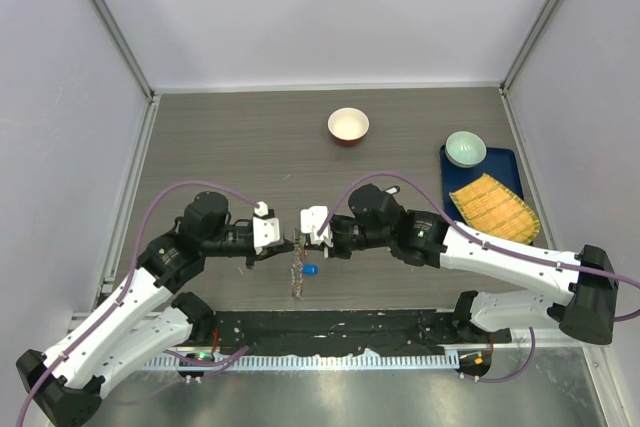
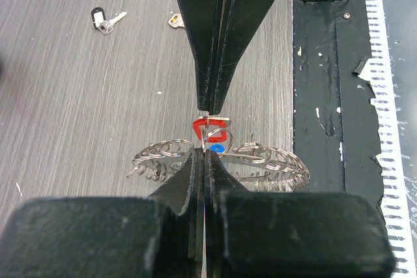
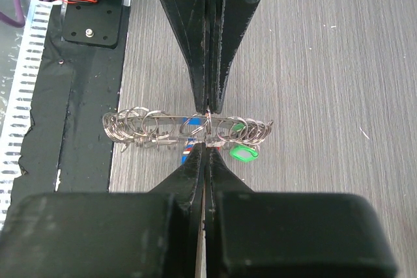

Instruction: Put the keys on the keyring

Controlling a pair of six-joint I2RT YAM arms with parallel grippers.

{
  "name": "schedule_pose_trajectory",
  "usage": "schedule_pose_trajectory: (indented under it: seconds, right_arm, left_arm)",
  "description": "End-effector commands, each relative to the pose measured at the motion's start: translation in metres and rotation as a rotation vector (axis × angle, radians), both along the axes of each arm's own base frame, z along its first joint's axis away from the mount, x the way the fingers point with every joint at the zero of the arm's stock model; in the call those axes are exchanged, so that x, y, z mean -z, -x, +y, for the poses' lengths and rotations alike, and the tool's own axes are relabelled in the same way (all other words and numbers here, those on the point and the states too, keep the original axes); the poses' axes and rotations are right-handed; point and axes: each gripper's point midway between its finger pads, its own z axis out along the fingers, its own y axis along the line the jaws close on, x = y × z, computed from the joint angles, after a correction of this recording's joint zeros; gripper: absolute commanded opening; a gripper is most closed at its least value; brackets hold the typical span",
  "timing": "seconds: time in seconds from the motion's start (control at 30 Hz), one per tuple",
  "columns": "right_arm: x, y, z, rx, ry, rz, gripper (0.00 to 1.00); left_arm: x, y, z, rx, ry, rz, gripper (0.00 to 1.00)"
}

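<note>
Between your grippers, near the table's (image 1: pixel 220 147) front middle, the keyring (image 1: pixel 298 275) stands on edge. The left gripper (image 2: pixel 205 155) has its fingers pressed together on the ring's wire. The right gripper (image 2: pixel 208 106), fingers also together, seems to pinch the red key (image 2: pixel 213 131) by its blade. Watch for the thin blade twisting or slipping out, or the ring swivelling so the key misses. The ring's long axis runs near-to-far; the key lies crosswise, head toward your left gripper.

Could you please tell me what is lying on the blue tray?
The blue tray holds a pale green bowl and a yellow woven mat. Anything under the mat is covered and cannot be seen.
</note>
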Motion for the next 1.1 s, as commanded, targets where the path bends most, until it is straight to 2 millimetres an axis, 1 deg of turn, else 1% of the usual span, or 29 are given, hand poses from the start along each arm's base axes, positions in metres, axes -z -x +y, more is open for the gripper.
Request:
schedule_pose_trajectory:
  seconds: [0.0,0.27,0.77,1.07]
  right_arm:
    - [-0.0138,-0.0048,0.0028,0.018,-0.047,-0.014,0.01]
    - [-0.013,-0.0087,0.0041,0.032,-0.049,-0.016,0.01]
    - [-0.0164,-0.0063,0.0083,0.012,-0.069,-0.01,0.01]
    - [-0.0162,-0.0094,0.0041,0.032,-0.065,-0.021,0.01]
  left_arm:
    - [-0.0204,-0.0049,-0.0052,0.01,0.06,-0.085,0.0]
    - [-0.0201,-0.0009,-0.0069,0.034,0.065,-0.074,0.0]
    - [-0.0198,-0.0009,-0.0081,0.04,0.065,-0.07,0.0]
    - [-0.0193,-0.0031,-0.0066,0.025,0.06,-0.077,0.0]
